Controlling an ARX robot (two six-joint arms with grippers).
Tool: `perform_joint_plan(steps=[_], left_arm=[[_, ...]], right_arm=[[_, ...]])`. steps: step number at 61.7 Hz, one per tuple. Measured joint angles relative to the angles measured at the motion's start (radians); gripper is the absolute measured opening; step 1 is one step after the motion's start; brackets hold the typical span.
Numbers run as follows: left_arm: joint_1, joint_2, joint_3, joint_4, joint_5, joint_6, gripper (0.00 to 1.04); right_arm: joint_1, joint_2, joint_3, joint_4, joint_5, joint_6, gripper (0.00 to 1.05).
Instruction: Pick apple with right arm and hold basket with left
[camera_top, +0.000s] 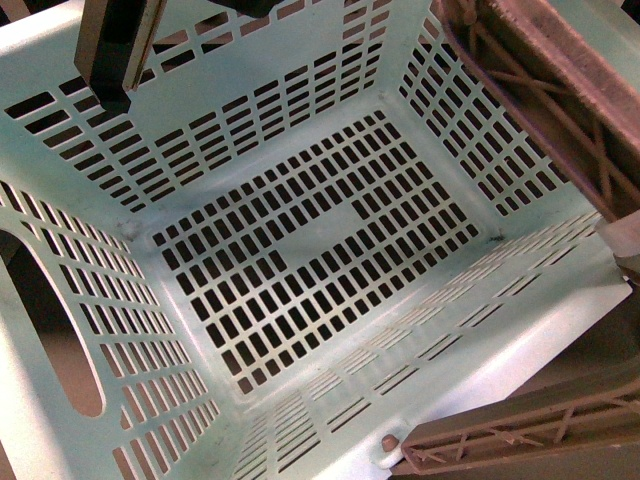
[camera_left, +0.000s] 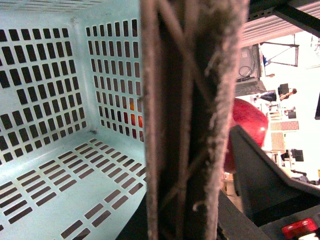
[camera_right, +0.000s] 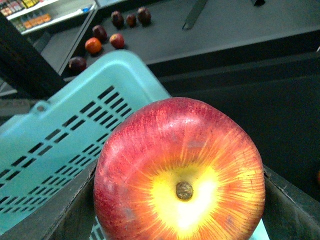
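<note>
The pale aqua slotted basket (camera_top: 300, 250) fills the front view, tilted, with nothing inside. Its brownish-mauve latticed handles show at the top right (camera_top: 560, 80) and bottom right (camera_top: 520, 430). In the left wrist view my left gripper (camera_left: 185, 205) is shut on a handle (camera_left: 185, 100), with the basket's inside (camera_left: 50, 100) beside it. My right gripper (camera_right: 180, 210) is shut on the red apple (camera_right: 180, 165), yellow stem patch facing the camera, held just over the basket's rim (camera_right: 65, 135). The apple also shows behind the handle (camera_left: 250, 122).
Several loose fruits (camera_right: 93, 45) lie on a dark counter beyond the basket, near a shelf (camera_right: 40, 12). An orange fruit (camera_left: 132, 112) shows through the basket's slots. A dark arm part (camera_top: 115, 50) hangs over the basket's far left rim.
</note>
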Motion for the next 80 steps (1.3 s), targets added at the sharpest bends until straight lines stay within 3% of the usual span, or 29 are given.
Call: perform_joint_plan(steps=[12, 21, 28, 34, 38, 47, 50, 53, 57, 63, 80], left_arm=[[0.000, 0.000, 0.000, 0.000, 0.000, 0.000, 0.07], [0.000, 0.000, 0.000, 0.000, 0.000, 0.000, 0.07], [0.000, 0.000, 0.000, 0.000, 0.000, 0.000, 0.07], [0.000, 0.005, 0.000, -0.001, 0.010, 0.002, 0.07], [0.000, 0.007, 0.000, -0.001, 0.001, -0.003, 0.07], [0.000, 0.007, 0.000, -0.001, -0.008, 0.004, 0.07], [0.000, 0.007, 0.000, -0.001, -0.005, 0.003, 0.07], [0.000, 0.007, 0.000, -0.001, 0.002, 0.002, 0.07], [0.000, 0.007, 0.000, 0.000, 0.004, 0.002, 0.07], [0.000, 0.007, 0.000, 0.000, 0.003, -0.004, 0.07], [0.000, 0.007, 0.000, 0.000, -0.002, -0.001, 0.07]], right_arm=[[0.113, 0.042, -0.016, 0.010, 0.043, 0.032, 0.79], [0.134, 0.053, -0.018, 0.005, 0.077, 0.055, 0.97], [0.130, 0.027, -0.018, -0.023, 0.121, 0.069, 0.96], [0.117, -0.034, -0.018, -0.082, 0.199, 0.084, 0.96], [0.114, -0.114, -0.024, -0.161, 0.303, 0.105, 0.96], [0.168, -0.251, -0.076, -0.286, 0.486, 0.125, 0.95], [0.160, -0.288, -0.142, -0.154, 0.428, 0.060, 0.89], [0.126, -0.344, -0.259, 0.072, 0.341, -0.078, 0.77], [0.085, -0.389, -0.324, 0.195, 0.292, -0.181, 0.66], [0.014, -0.465, -0.392, 0.212, 0.225, -0.267, 0.47], [-0.112, -0.602, -0.489, 0.169, 0.100, -0.314, 0.02]])
